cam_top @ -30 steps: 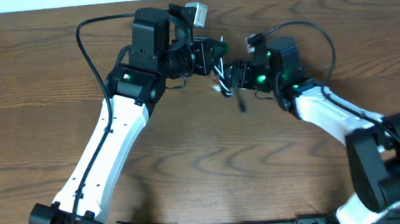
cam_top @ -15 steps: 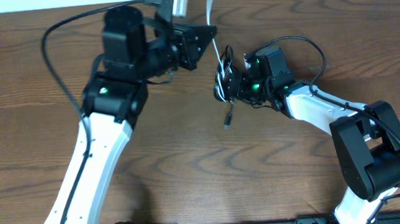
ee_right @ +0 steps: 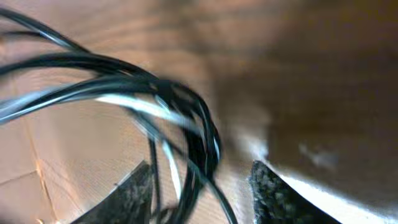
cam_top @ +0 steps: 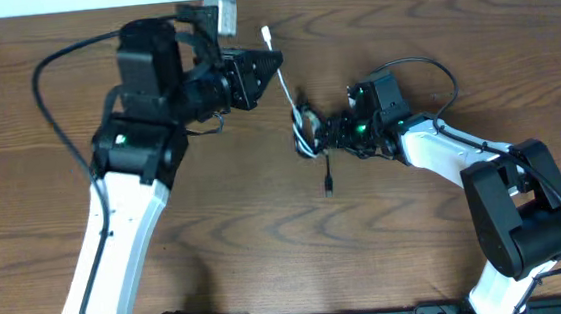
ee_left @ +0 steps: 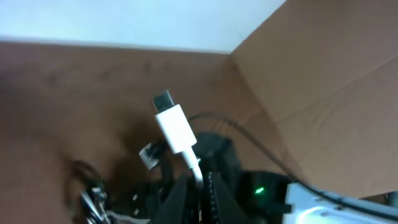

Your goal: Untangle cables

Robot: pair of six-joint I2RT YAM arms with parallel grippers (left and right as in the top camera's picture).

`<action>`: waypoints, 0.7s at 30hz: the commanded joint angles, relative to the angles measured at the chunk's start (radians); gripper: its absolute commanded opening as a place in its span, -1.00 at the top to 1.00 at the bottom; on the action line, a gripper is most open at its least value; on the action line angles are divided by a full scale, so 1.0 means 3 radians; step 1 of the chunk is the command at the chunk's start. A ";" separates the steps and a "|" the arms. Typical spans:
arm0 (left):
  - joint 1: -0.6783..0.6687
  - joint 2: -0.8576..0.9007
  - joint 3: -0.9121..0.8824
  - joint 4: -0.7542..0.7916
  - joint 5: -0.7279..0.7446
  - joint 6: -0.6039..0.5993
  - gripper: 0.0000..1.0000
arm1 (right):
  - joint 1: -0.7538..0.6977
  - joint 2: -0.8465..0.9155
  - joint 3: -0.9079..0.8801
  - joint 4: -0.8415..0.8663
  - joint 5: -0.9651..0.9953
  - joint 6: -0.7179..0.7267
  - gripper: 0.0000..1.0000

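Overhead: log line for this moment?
left gripper shut on white cable | right gripper at black cable coil, grip unclear | untangling not done

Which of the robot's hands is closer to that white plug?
Left. The left gripper pinches the white cable right behind the plug; the right gripper is farther away, at the bundle.
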State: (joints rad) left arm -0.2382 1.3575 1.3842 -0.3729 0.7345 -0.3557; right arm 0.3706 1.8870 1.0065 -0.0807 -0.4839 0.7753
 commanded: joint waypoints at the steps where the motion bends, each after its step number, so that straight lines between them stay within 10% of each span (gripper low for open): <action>1: -0.0050 0.0357 0.0069 -0.0233 0.0045 0.0238 0.85 | -0.0041 -0.0111 0.0031 -0.0225 -0.0062 -0.0326 -0.02; 10: -0.0182 0.0880 0.0067 -0.0326 -0.0151 0.0374 0.85 | -0.0108 -0.0715 0.0048 -0.0599 0.0045 -0.0689 -0.15; 16: -0.0189 0.1110 0.0067 -0.0305 -0.1825 0.0373 0.84 | -0.0108 -0.0872 0.0048 -0.0710 0.0097 -0.0773 -0.15; 21: -0.0189 0.1240 0.0067 -0.0237 -0.2216 0.0486 0.83 | -0.0100 -0.0872 0.0048 -0.0760 0.0123 -0.0895 -0.18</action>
State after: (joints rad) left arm -0.2970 1.7084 1.3861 -0.4583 0.2260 -0.2543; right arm 0.3416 1.6405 1.0073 -0.2993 -0.4614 0.5514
